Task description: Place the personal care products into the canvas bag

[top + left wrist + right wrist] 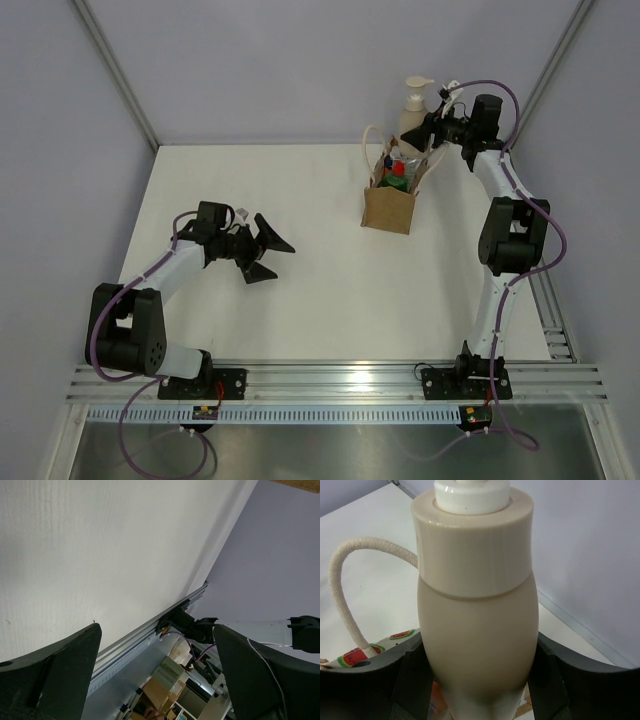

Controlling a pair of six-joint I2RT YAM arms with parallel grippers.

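Observation:
The tan canvas bag (390,205) stands upright at the back right of the table, cream handles up. The green bottle with the red cap (397,174) shows inside its mouth; a bit of orange shows low in the right wrist view (436,700). The squeeze tube is hidden. My right gripper (428,130) is shut on the beige pump bottle (413,108) and holds it upright just above the bag's far rim; the bottle fills the right wrist view (477,610). My left gripper (268,252) is open and empty over the table's left middle.
A cream bag handle (347,590) loops at the left in the right wrist view. The grey back wall stands close behind the bag. The metal rail (330,380) runs along the table's near edge.

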